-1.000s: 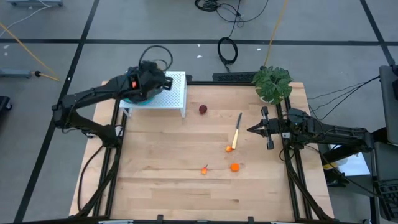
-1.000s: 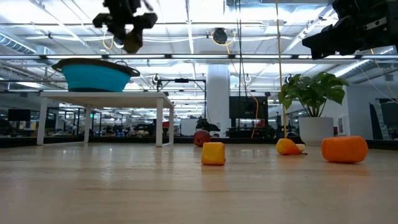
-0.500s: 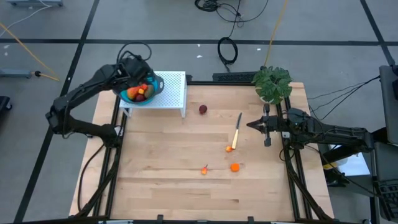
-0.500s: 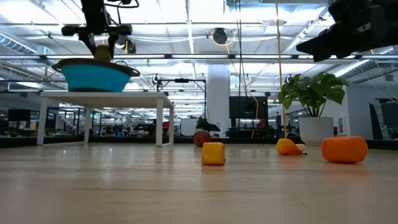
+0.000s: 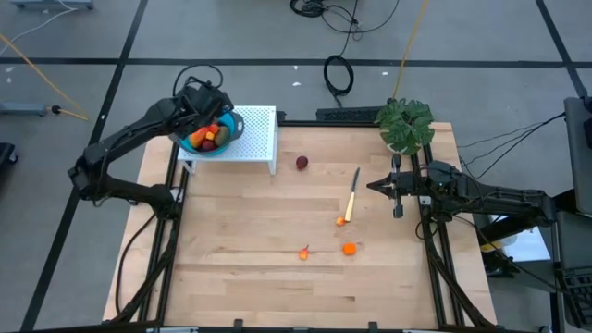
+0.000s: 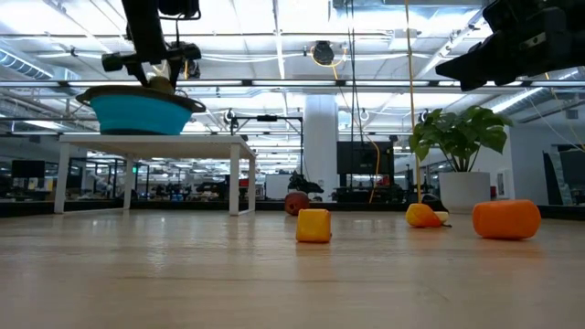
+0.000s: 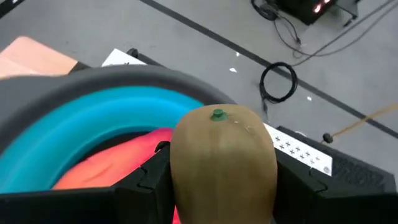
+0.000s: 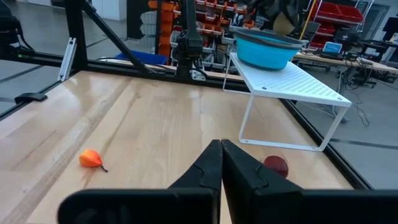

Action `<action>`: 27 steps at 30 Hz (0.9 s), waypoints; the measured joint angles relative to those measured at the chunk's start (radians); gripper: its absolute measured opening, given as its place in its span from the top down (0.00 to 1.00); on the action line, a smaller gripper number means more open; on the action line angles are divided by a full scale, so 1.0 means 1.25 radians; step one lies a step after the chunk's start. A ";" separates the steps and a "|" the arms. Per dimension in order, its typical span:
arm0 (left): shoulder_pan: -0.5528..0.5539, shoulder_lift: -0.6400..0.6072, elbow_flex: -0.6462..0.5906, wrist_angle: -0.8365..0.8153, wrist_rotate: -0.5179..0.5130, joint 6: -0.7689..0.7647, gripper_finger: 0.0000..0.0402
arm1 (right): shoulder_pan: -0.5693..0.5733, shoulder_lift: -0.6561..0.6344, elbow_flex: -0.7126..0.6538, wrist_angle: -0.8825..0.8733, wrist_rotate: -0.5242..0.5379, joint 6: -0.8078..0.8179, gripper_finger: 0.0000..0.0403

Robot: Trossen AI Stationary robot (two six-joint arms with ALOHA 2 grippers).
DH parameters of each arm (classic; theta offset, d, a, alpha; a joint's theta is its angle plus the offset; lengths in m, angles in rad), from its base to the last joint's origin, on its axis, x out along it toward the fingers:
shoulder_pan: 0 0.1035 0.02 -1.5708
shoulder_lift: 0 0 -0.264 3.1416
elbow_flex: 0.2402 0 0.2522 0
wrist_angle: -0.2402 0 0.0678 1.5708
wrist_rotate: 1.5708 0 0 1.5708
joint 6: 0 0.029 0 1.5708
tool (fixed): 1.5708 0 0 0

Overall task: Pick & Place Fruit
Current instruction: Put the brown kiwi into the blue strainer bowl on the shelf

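My left gripper [image 5: 202, 104] [image 7: 222, 177] hangs over the teal bowl [image 5: 232, 126] on the white rack [image 5: 259, 134], shut on the brown-green oval [image 7: 224, 155] [image 6: 163, 84]. The bowl holds a red-orange piece [image 7: 118, 165] and other fruit. On the table lie a dark red ball [image 5: 302, 163] [image 8: 275, 165], an orange bit [image 5: 340, 221], an orange piece [image 5: 349, 248] [image 6: 505, 219] and a small red-orange piece [image 5: 303, 252]. My right gripper [image 5: 372, 188] [image 8: 221, 155] waits shut at the table's right side, above the wood. My left gripper pinches the brown-green oval between its two fingers [image 7: 152, 180], one on each long side [image 7: 180, 162]. The end with the green dot [image 7: 217, 114] points away from the wrist. The fingers come from above. The oval is lifted clear, just over the bowl's rim [image 6: 137, 94].
A yellow-handled knife [image 5: 353, 190] lies on the table right of the dark red ball. A potted plant [image 5: 405, 125] stands at the far right corner. A yellow block [image 6: 313, 225] shows in the low view. Bare wood spreads over the table's left and near parts.
My left gripper has moved from over the rack toward the table's left and far edge and has come down over the bowl, still shut on the brown-green oval. The fruit in the bowl has come into sight from above. The right arm has shifted only slightly.
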 joint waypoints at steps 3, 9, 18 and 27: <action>-0.002 0.000 -0.028 0.041 -0.022 -0.034 0.54 | 0.000 0.000 0.000 0.000 0.000 -0.001 1.00; -0.014 0.000 -0.069 0.065 -0.033 -0.086 0.54 | 0.000 0.000 0.000 0.000 0.000 -0.001 1.00; -0.033 0.000 -0.106 0.075 -0.077 -0.128 0.54 | 0.000 0.000 0.000 0.000 0.000 -0.009 1.00; -0.033 0.000 -0.106 0.075 -0.074 -0.106 0.49 | 0.000 0.000 0.000 0.000 0.000 -0.010 1.00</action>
